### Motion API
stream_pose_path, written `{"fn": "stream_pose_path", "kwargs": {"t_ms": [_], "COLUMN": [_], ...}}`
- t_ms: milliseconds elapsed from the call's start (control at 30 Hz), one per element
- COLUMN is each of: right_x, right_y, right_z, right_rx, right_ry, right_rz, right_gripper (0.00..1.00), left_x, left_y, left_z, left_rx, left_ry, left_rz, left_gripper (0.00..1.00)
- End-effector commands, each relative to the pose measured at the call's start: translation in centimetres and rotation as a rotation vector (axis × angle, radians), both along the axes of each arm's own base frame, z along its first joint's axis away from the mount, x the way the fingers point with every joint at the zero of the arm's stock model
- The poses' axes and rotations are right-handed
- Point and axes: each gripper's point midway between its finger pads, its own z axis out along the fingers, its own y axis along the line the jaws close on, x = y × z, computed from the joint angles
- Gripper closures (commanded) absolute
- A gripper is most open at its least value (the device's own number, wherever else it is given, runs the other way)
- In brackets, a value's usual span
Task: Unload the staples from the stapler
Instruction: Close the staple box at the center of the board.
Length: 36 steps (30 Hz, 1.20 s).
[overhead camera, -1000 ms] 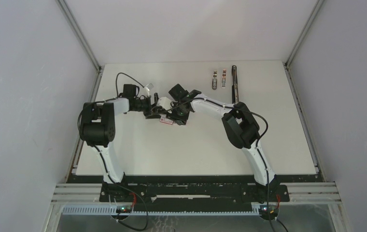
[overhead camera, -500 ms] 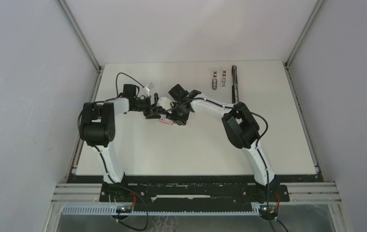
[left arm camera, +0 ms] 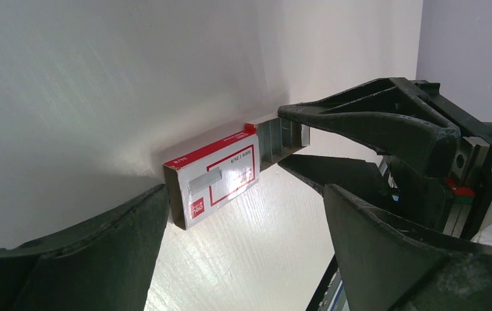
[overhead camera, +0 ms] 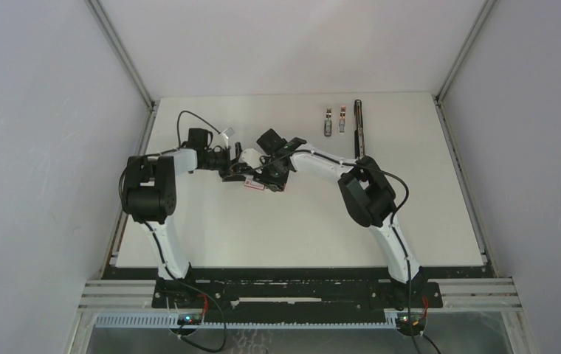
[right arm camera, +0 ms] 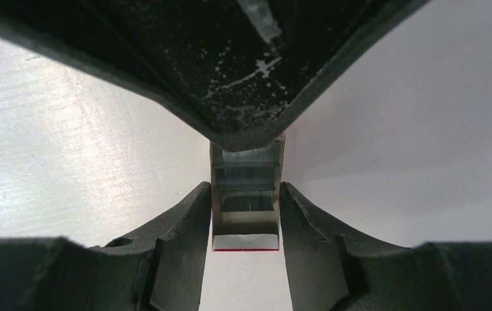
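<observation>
A white and red staple box (left arm camera: 214, 181) lies on the table, its inner tray (right arm camera: 245, 223) slid partly out. Grey rows of staples (right arm camera: 246, 178) fill the tray; they also show in the left wrist view (left arm camera: 281, 139). My right gripper (right arm camera: 245, 194) is shut on the tray's two sides; from above it (overhead camera: 269, 177) sits at the box (overhead camera: 254, 185). My left gripper (left arm camera: 243, 194) is open, its jaws wide apart with the box's closed end just ahead between them. A long black stapler (overhead camera: 358, 129) lies at the back right, with two small silvery-grey strips (overhead camera: 328, 122) beside it.
The two arms meet left of the table's middle, wrists nearly touching (overhead camera: 252, 158). The enclosure's white walls and metal posts (overhead camera: 122, 51) border the table on three sides.
Almost nothing: the right arm's elbow has shifted a hair to the left. Both grippers and the box stay where they were.
</observation>
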Motion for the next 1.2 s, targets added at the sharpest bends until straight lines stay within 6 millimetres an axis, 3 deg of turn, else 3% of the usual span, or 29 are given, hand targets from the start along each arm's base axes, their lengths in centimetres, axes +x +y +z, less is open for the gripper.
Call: {"fn": "stream_pose_path", "kwargs": {"t_ms": [0,233,567,967,1167], "right_x": [-1.9,-2.0,-1.9,-1.7,-1.7], "right_y": [2.9,2.5,1.8,2.2,2.1], "right_z": [-0.7,-0.8,-1.0,-0.8,-1.0], "right_rx": [0.008,-0.001,-0.007,0.001,-0.003], "right_ry": [-0.008,-0.011,-0.012,-0.016,-0.016], "right_rz": [0.067,0.068,0.059,0.054,0.056], "right_gripper": [0.57,0.57,0.57,0.57,0.57], "left_x": [-0.5,-0.5,-0.5,-0.5,-0.4], "left_y": [-0.8,-0.9,-0.8,-0.8,-0.7], "left_z": [-1.3,-1.3,-1.3,-1.5,-1.6], "left_rx": [0.048,0.041,0.023,0.022,0.026], "left_ry": [0.036,0.043,0.056,0.062,0.067], "left_rz": [-0.023,-0.022,-0.02,-0.018,-0.012], "left_gripper": [0.06,0.2,0.2,0.42,0.43]}}
